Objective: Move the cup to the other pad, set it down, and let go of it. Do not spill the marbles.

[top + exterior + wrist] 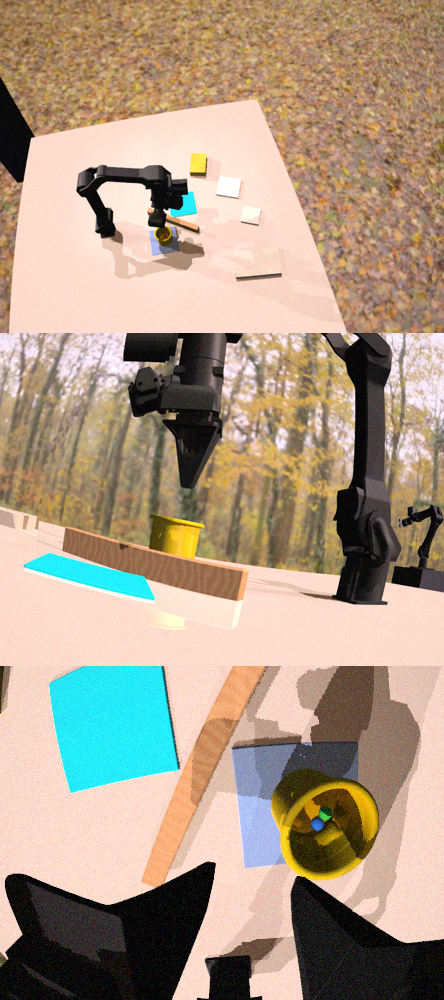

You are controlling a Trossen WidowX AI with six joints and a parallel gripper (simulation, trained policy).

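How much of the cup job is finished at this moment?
Nothing looks finished: the yellow cup, marbles inside, stands on the blue pad. The gripper is open above, holding nothing. Grasping, crossing to the cyan pad and releasing remain.

Seen from high above and farthest off, the top view looks down on the worktop (107, 304) (304, 637) (95, 831), the cup (162, 235) (174, 537) (330, 828) left of and below frame centre. The exterior view, low and nearer, faces the cup across the bright blue pad (187, 206) (89, 576) (115, 731) and wooden bar (182, 221) (154, 565) (185, 801), its horizon slanting down rightward. The close wrist view peers down into the cup past the pincer (157, 223) (187, 485) (255, 872). Top and wrist share the cup's mouth and the pad beneath it (155, 245) (260, 826).
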